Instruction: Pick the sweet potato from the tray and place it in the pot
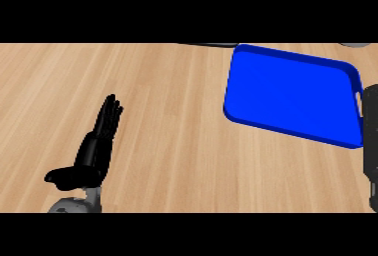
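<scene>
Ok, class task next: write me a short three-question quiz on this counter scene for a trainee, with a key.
1. True or false: a sweet potato lies on the tray.
2. Multiple choice: the left hand is A) curled round a pot, B) open with straight fingers, at the lower left of the wooden counter, C) lying on the tray.
3. What colour is the tray, and where in the view does it lie?
Key: 1 false, its visible surface is bare; 2 B; 3 blue, upper right.

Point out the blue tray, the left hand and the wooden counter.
blue tray [291,95], head view, its flat bare floor.
left hand [97,142], head view, its palm, fingers straight.
wooden counter [177,145], head view, bare wood between hand and tray.
</scene>
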Robot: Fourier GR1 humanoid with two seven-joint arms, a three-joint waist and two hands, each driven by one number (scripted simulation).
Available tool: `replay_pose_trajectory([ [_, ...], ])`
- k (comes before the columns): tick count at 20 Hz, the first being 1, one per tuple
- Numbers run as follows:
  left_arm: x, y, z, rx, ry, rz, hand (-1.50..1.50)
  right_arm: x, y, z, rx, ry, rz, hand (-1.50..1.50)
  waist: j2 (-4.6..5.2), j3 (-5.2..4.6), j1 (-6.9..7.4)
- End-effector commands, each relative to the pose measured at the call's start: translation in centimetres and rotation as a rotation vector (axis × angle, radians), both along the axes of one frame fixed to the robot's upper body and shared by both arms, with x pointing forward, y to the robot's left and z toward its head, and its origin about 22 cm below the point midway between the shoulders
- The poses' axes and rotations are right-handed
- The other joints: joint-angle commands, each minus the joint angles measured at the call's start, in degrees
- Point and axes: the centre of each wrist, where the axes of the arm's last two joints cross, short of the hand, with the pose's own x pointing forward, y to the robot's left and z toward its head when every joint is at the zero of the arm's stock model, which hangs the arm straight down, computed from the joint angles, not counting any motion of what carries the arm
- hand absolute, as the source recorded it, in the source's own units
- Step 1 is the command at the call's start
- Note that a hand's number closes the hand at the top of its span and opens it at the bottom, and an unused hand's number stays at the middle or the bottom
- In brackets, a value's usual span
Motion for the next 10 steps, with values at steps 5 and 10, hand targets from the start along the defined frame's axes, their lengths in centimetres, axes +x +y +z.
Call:
replay_pose_trajectory([
  [5,0.3,0.1,0.2,0.009,0.013,0.019,0.0,2.2,-4.4,1.9,0.051,-0.051,-0.286,1.5,-0.93,0.2,-1.72],
  [10,-0.1,1.0,-0.8,-0.008,0.036,0.054,0.0,2.8,-5.0,0.3,0.054,-0.037,-0.326,1.5,-1.53,0.14,-3.15],
])
